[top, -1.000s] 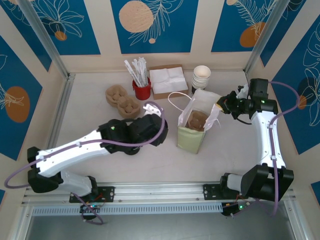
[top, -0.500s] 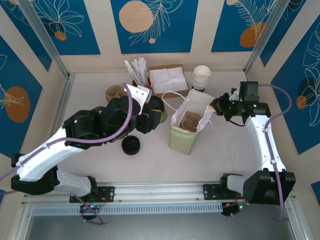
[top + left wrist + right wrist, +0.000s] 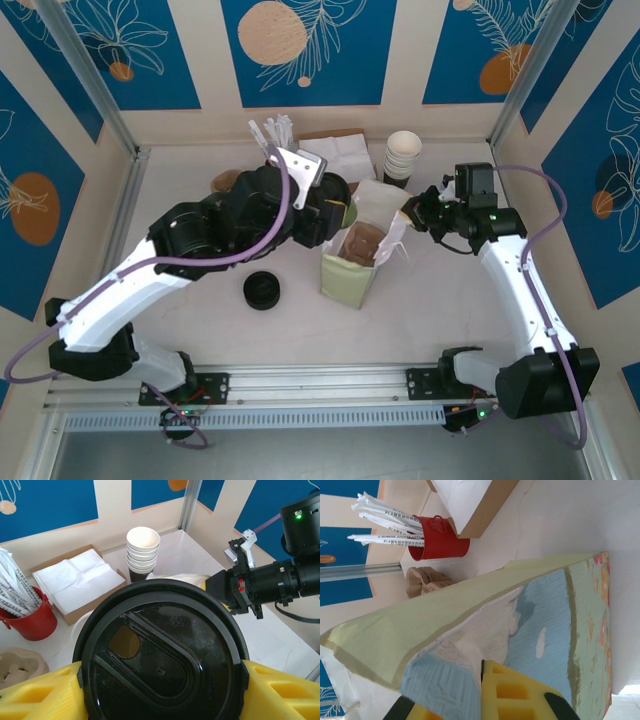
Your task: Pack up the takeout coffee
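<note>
The takeout coffee (image 3: pixel 160 665) carries a round black lid with an open sip hole, seen from above in the left wrist view. My left gripper (image 3: pixel 161 680) is shut on it, a yellow finger (image 3: pixel 285 690) pressing each side of the lid. In the top view the coffee (image 3: pixel 341 212) hangs in the left gripper (image 3: pixel 332 208) just left of the mouth of the pale green paper bag (image 3: pixel 347 278). My right gripper (image 3: pixel 410 213) is shut on the bag's right rim. In the right wrist view the right gripper (image 3: pixel 482 669) pinches the bag's (image 3: pixel 470 625) edge.
A brown insert (image 3: pixel 366 243) shows inside the bag. Behind stand a stack of white cups (image 3: pixel 403 155), a box of napkins (image 3: pixel 345 150) and white stirrers (image 3: pixel 270 132) in a red pot (image 3: pixel 31 622). Brown cup carriers (image 3: pixel 226 181) and a pile of black lids (image 3: pixel 262 290) lie left.
My left arm has lifted from near the pile of lids, carrying the coffee to the bag's mouth. The right gripper has drawn the bag leftward.
</note>
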Robot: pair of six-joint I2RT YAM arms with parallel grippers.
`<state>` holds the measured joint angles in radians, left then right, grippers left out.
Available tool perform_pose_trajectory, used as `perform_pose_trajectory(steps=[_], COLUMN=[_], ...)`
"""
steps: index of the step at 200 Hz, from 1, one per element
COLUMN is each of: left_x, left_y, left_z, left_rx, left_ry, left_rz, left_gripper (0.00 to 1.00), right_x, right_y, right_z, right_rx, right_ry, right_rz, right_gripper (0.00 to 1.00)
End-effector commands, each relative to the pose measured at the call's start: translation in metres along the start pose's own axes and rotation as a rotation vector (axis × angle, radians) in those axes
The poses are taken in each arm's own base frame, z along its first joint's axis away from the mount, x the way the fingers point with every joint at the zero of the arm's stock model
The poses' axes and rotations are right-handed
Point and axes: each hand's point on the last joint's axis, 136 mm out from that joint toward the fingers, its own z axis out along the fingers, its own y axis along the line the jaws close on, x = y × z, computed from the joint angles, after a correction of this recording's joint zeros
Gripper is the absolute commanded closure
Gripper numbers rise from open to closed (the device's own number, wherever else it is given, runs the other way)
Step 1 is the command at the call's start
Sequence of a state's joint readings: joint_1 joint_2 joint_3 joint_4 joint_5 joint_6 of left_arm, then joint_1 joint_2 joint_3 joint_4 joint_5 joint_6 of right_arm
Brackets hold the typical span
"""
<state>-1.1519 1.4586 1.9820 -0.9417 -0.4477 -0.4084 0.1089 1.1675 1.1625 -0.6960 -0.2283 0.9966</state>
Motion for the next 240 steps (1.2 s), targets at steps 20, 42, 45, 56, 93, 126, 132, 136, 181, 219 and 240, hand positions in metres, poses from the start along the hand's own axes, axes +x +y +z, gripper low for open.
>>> perform_pose_trajectory(steps=[20, 42, 45, 56, 93, 126, 132, 136, 181, 219, 240], left_x=[-0.012, -0.006, -0.004, -0.001, 0.015, 0.036, 0.039, 0.042, 0.070, 0.092, 0.101], left_y=[-0.013, -0.019, -0.020, -0.020, -0.019, -0.021, -0.022, -0.022, -0.013, -0.009, -0.007], left_z=[0.024, 0.041, 0.043, 0.050, 0.077, 0.107, 0.111, 0.114, 0.142, 0.162, 0.172], left_rx=[0.053, 0.062, 0.061, 0.057, 0.039, 0.033, 0.033, 0.031, 0.000, -0.015, -0.027], left_ry=[-0.011, 0.019, 0.024, 0.036, 0.089, 0.144, 0.149, 0.152, 0.201, 0.244, 0.257], left_rz=[-0.030, -0.033, -0.033, -0.033, -0.043, -0.065, -0.066, -0.065, -0.079, -0.079, -0.076], left_gripper=[0.33, 0.33, 0.33, 0.33, 0.34, 0.35, 0.35, 0.35, 0.35, 0.35, 0.35], right_x=[0.007, 0.010, 0.010, 0.010, 0.010, 0.010, 0.010, 0.011, 0.011, 0.013, 0.015], right_y=[0.007, 0.006, 0.007, 0.006, 0.005, 0.005, 0.005, 0.004, 0.004, 0.001, 0.000], right_z=[0.001, 0.005, 0.005, 0.006, 0.010, 0.016, 0.017, 0.018, 0.023, 0.027, 0.028], right_rx=[-0.024, -0.021, -0.022, -0.021, -0.022, -0.019, -0.019, -0.019, -0.018, -0.011, -0.006], right_ry=[-0.020, -0.017, -0.017, -0.015, -0.008, 0.011, 0.015, 0.019, 0.044, 0.064, 0.071], right_rz=[0.014, 0.017, 0.017, 0.021, 0.027, 0.036, 0.037, 0.040, 0.049, 0.055, 0.053], right_gripper=[1.00, 1.00, 1.00, 1.00, 1.00, 1.00, 1.00, 1.00, 1.00, 1.00, 1.00])
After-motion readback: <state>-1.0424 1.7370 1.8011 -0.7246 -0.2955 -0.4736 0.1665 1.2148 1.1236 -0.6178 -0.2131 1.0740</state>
